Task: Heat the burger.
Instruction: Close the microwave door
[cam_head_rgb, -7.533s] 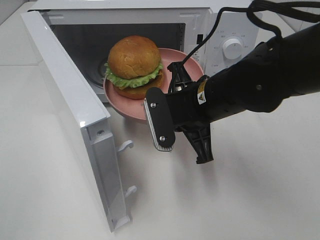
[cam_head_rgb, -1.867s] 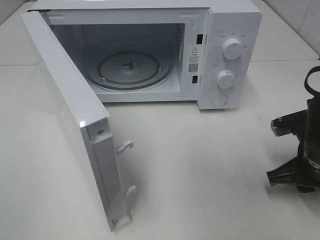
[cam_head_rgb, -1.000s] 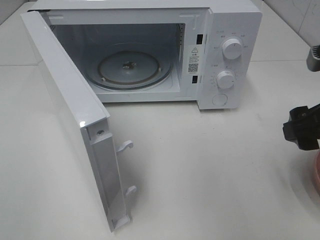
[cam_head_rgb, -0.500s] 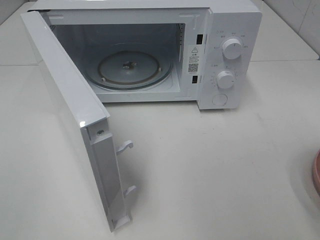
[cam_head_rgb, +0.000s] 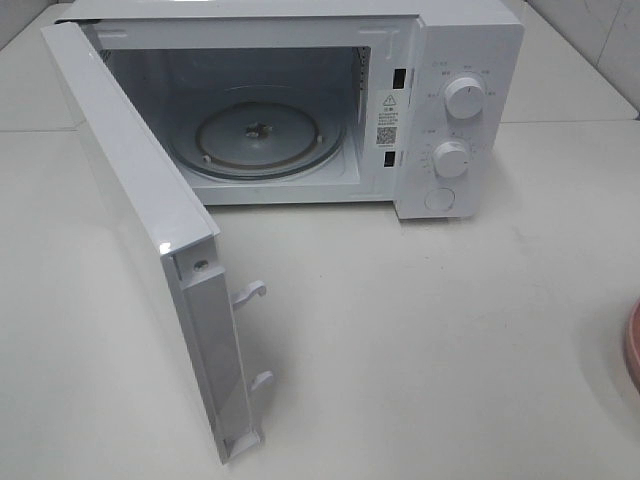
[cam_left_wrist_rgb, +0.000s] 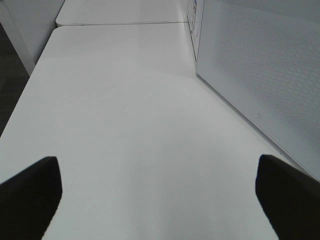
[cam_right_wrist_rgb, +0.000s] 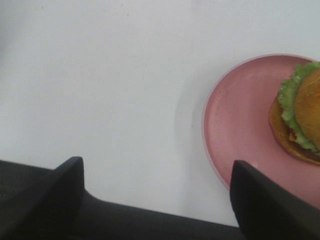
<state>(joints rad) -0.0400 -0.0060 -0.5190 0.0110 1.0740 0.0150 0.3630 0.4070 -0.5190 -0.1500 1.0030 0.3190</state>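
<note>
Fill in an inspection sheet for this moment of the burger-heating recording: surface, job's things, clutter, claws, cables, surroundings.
Surface: white table, bare in front of the microwave.
Job's things: burger on the pink plate, on the table; microwave with door open, turntable bare.
Clutter: nothing seen.
Claws: left claw open over bare table, holding nothing; right claw open beside the plate, holding nothing.
Cables: nothing seen.
Surroundings: tiled wall at the far right corner.

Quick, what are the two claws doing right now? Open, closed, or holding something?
Left claw: open, holding nothing, over the bare table.
Right claw: open, holding nothing; the burger sits on the pink plate beside it.
</note>
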